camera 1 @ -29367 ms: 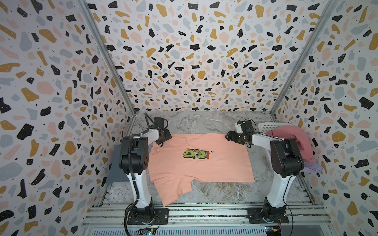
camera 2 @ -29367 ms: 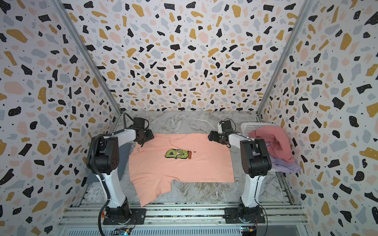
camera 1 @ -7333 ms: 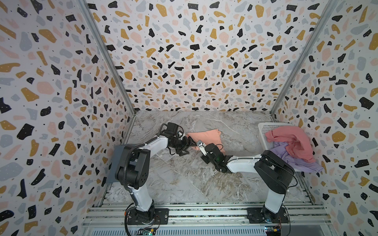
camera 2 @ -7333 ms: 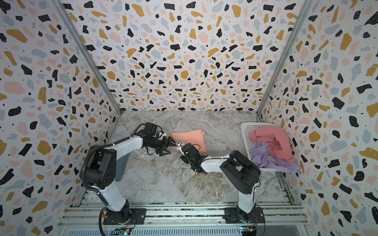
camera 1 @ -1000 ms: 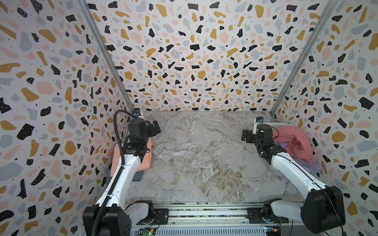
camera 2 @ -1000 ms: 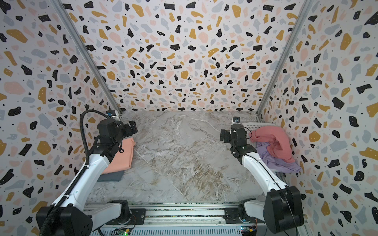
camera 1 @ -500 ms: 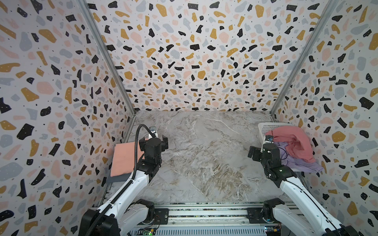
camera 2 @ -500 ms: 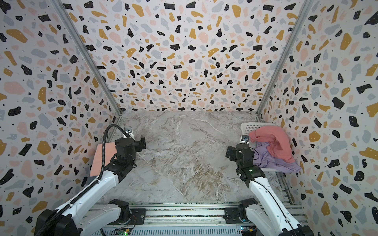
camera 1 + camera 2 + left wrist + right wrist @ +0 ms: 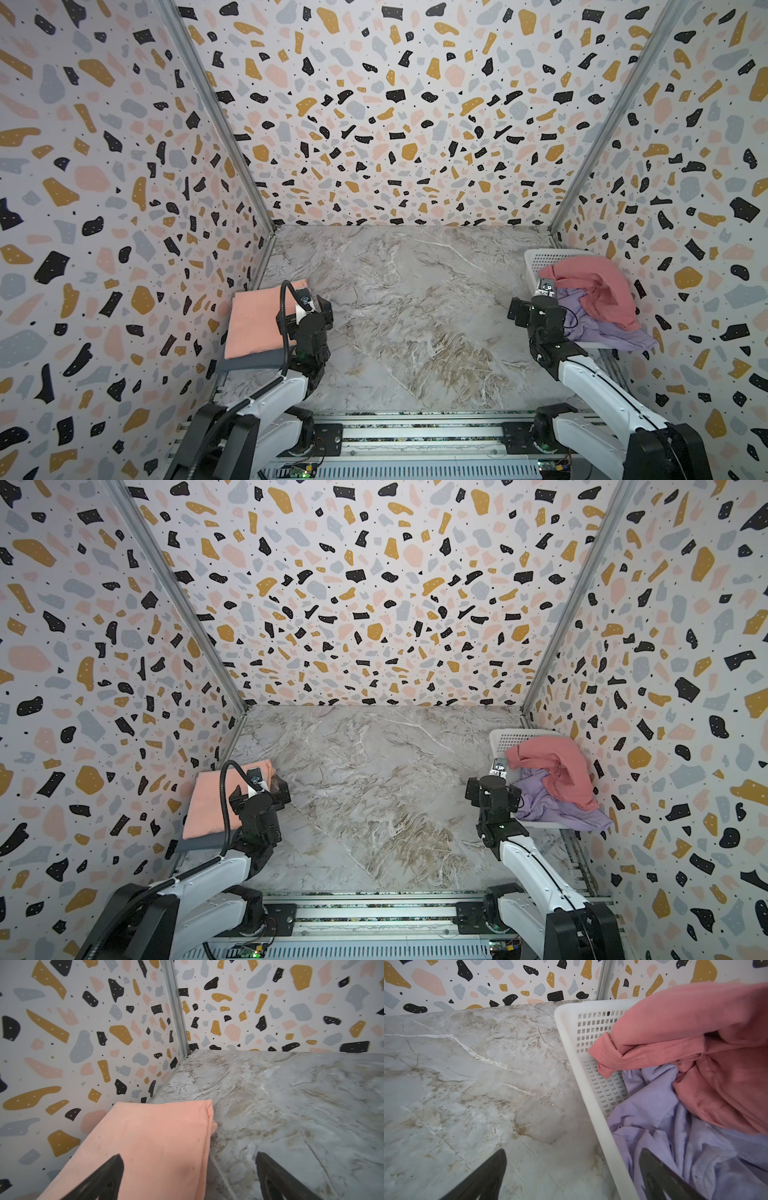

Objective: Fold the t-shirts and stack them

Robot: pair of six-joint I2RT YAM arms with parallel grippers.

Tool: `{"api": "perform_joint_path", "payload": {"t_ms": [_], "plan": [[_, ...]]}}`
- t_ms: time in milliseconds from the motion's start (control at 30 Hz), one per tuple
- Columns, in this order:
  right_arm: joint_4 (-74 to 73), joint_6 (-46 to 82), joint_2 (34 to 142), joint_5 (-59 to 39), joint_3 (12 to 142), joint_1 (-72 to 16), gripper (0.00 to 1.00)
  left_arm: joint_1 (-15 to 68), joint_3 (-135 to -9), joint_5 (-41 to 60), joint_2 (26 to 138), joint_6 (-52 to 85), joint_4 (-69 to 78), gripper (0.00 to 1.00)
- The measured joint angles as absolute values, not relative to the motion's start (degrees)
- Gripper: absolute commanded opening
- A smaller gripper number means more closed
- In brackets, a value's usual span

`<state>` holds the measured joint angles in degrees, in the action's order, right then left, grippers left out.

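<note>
Both wide and empty: left claw (image 9: 188, 1154), right claw (image 9: 572, 1151); rose tee (image 9: 695, 1022) overlaps lavender tee (image 9: 664, 1122) ahead of right claw, so double-grab risk.

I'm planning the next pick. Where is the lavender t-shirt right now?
The lavender t-shirt lies crumpled in the white basket on the right in both top views, partly under the dusty-rose t-shirt, beside the right hand.

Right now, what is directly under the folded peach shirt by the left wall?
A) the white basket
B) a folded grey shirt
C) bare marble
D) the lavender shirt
B: in both top views a grey shirt pokes out from beneath the peach shirt; the lavender shirt lies in the white basket.
</note>
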<state>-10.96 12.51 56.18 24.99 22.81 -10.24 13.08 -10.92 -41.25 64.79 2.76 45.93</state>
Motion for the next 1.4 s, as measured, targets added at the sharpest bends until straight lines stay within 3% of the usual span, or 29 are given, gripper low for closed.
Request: {"api": "perform_joint_path", "payload": {"t_ms": [367, 733, 1067, 1400], "plan": [[-20.12, 12.05, 51.24, 23.57, 16.56, -4.91, 0.99, 5.76, -8.93, -42.19, 82.61, 4.16, 65.87, 1.00], [-30.04, 10.83, 51.90, 20.27, 10.26, -1.30, 0.99, 5.65, -9.47, -40.91, 83.29, 4.75, 67.77, 1.00], [-55.88, 8.56, 65.84, 17.58, 7.57, 0.93, 0.99, 5.65, -9.47, -40.91, 83.29, 4.84, 67.81, 1.00], [-65.67, 6.42, 78.24, 8.29, 12.45, 0.91, 0.99, 5.65, -9.50, -40.91, 83.29, 5.13, 67.81, 0.99]]}}
